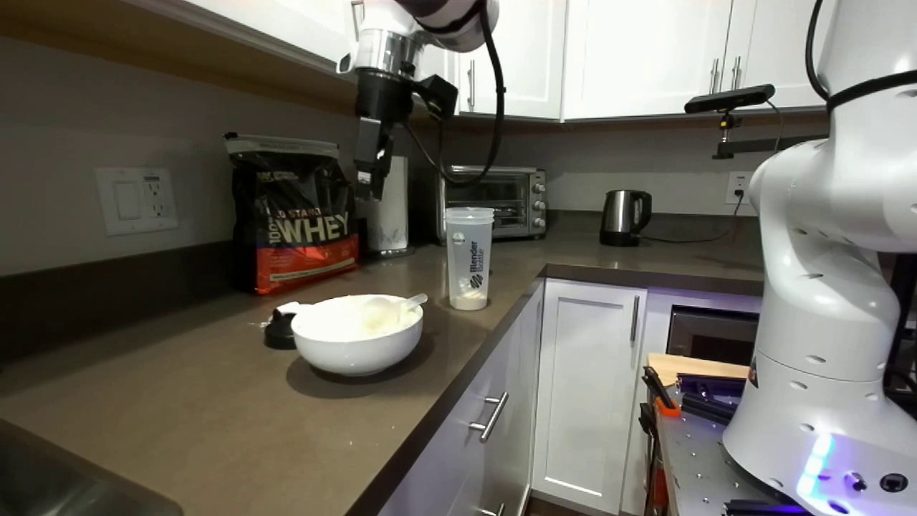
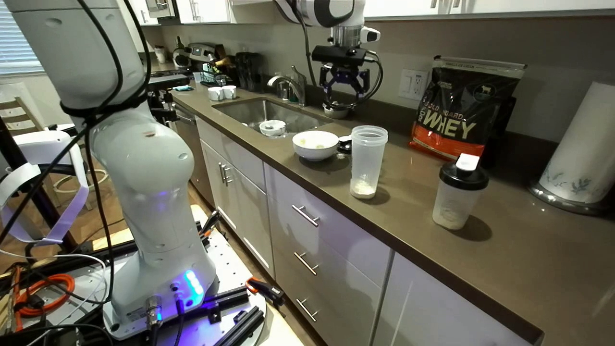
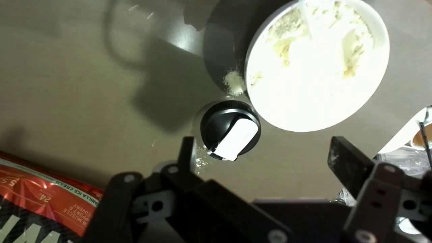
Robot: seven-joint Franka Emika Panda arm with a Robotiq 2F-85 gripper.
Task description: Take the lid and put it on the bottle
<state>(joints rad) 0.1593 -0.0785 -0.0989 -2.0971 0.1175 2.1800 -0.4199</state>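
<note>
The lid (image 3: 226,129) lies on the counter (image 1: 215,401), white flap (image 3: 238,138) on top, just beside the bowl (image 1: 354,347); I cannot tell if they touch. The gripper (image 3: 264,150) hangs over this part, pointing down and well above the counter, released, its fingers (image 3: 347,165) spread wide. The arm (image 1: 824,222) rises from a cart (image 1: 684,459) and reaches across the counter's front edge (image 1: 445,401). In both exterior views the bottle (image 1: 466,251) stands upright near that edge, open-topped, powder (image 2: 362,187) in its bottom, apart from the bowl. A shaker (image 2: 456,197) capped in black stands farther along, counter showing between the two. The bag (image 2: 466,105) stands toward the wall (image 1: 57,129), the paper roll (image 2: 579,149) near it; farther off are the oven (image 1: 512,204) and kettle (image 1: 622,215). In an exterior view the sink (image 2: 240,107) lies beyond the bowl. Cabinets (image 1: 645,54) hang overhead.
</note>
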